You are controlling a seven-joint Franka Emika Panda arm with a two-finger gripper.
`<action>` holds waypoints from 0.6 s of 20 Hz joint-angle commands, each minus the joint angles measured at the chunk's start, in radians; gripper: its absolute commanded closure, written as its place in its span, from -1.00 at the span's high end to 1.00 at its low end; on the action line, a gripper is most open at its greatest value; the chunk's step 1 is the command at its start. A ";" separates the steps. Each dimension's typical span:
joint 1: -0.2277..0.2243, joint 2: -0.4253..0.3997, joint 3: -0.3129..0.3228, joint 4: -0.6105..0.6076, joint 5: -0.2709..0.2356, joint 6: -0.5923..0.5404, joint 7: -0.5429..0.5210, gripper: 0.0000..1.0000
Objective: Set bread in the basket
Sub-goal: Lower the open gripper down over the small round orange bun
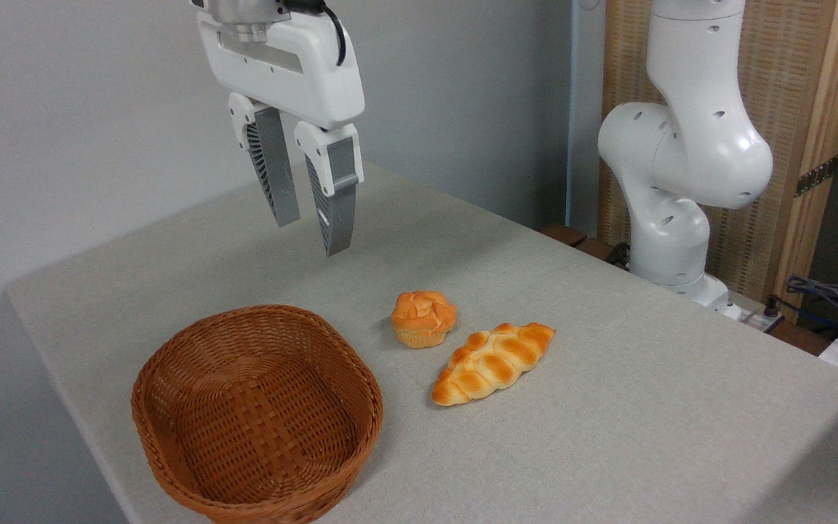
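Note:
The bread (423,318), a small round orange-golden bun with a cracked top, sits on the grey table near the middle. The basket (172,356), brown woven wicker with a thick rim, stands at the front left with nothing in it. My gripper (311,234) hangs in the air above the table, up and to the left of the bread and behind the basket. Its two grey fingers are apart, open, with nothing between them.
A longer braided golden-brown loaf (493,362) lies just right of the bread, almost touching it. The arm's white base (681,167) stands at the table's far right edge. Cables (833,302) lie beyond the right edge. The table's left edge runs close to the basket.

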 commanded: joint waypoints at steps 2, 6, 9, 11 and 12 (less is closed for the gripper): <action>-0.001 0.000 0.007 0.006 -0.018 -0.029 -0.006 1.00; -0.001 0.000 0.010 0.004 -0.018 -0.029 -0.006 1.00; -0.001 0.000 0.010 0.003 -0.018 -0.029 -0.006 1.00; -0.001 -0.002 0.010 -0.005 -0.018 -0.029 -0.006 1.00; -0.001 -0.011 0.007 -0.019 -0.018 -0.025 -0.006 1.00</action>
